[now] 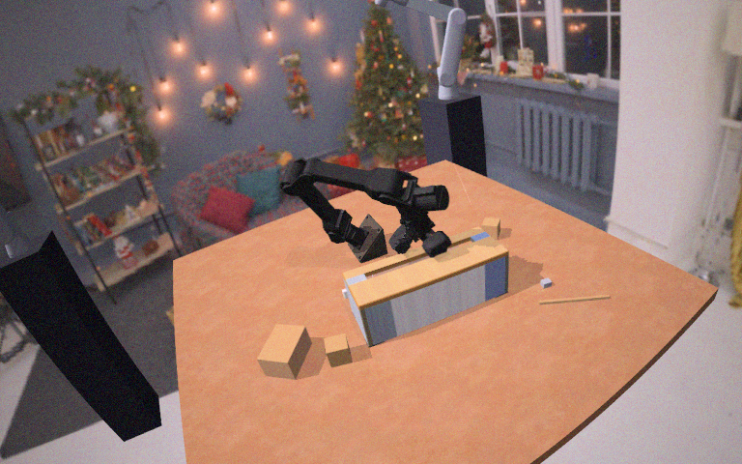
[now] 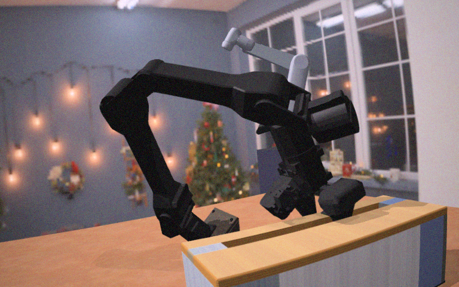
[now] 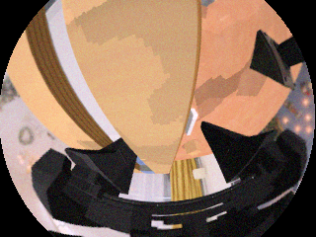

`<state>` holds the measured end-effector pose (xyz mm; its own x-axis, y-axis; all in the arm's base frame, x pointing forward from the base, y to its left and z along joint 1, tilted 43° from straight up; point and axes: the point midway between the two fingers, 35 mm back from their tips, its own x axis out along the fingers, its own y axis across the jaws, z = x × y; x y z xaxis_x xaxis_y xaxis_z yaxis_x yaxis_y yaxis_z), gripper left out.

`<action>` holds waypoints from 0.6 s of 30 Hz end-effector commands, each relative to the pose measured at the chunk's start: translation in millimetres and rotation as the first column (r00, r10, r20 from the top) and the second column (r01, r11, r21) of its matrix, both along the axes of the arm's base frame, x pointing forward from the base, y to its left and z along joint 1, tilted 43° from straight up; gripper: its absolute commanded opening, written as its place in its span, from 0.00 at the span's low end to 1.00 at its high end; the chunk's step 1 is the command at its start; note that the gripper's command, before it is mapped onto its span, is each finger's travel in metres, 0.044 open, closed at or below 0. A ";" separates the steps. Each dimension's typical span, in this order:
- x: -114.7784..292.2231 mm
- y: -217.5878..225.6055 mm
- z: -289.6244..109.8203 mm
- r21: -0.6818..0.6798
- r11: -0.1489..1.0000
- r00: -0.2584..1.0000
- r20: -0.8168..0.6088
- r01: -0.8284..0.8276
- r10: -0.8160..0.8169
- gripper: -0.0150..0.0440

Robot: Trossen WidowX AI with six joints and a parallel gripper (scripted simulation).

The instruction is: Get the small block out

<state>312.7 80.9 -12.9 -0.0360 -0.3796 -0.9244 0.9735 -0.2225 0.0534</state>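
Observation:
The long box [image 1: 432, 278] [image 2: 304, 252] has a wooden top with a lengthwise slot [image 2: 277, 232] and a pale, streaky front. Blue panels [image 1: 496, 275] [image 2: 432, 249] mark its right end. No block can be made out through the front; the shelf is hidden. A small pale cube [image 1: 546, 282] lies on the table off the box's right end; I cannot tell whether it is the task's block. My gripper [image 1: 419, 246] [image 2: 309, 213] [image 3: 172, 126] is open and empty, at the box's top towards its right half. One finger is over or in the slot, the other behind the back rail.
A thin wooden stick [image 1: 574, 300] lies right of the box. A large wooden block [image 1: 284, 350] and a small one [image 1: 337, 350] stand off the left end. Another wooden block [image 1: 491, 226] stands behind the right end. The arm's base [image 1: 370, 241] [image 2: 221, 223] is behind the box.

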 end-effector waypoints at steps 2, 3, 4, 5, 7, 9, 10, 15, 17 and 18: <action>2.5 4.1 -4.1 0.004 1.000 1.000 0.002 0.005 -0.005 0.93; 2.7 4.9 -4.8 0.004 1.000 1.000 0.002 0.005 -0.005 0.93; 2.9 5.6 -5.4 0.004 1.000 1.000 0.002 0.005 -0.005 0.93; 3.1 6.3 -6.1 0.004 1.000 1.000 0.002 0.005 -0.005 0.93; 3.5 7.8 -7.4 0.004 1.000 1.000 0.003 0.005 -0.005 0.93; 3.9 9.2 -8.7 0.004 1.000 1.000 0.003 0.005 -0.005 0.93; 4.1 9.9 -9.4 0.004 1.000 1.000 0.003 0.005 -0.005 0.93; 5.1 13.6 -12.7 0.005 1.000 1.000 0.003 0.005 -0.005 0.93; 5.5 15.0 -14.0 0.005 1.000 1.000 0.003 0.005 -0.005 0.93; 5.7 15.7 -14.7 0.005 1.000 1.000 0.003 0.005 -0.005 0.93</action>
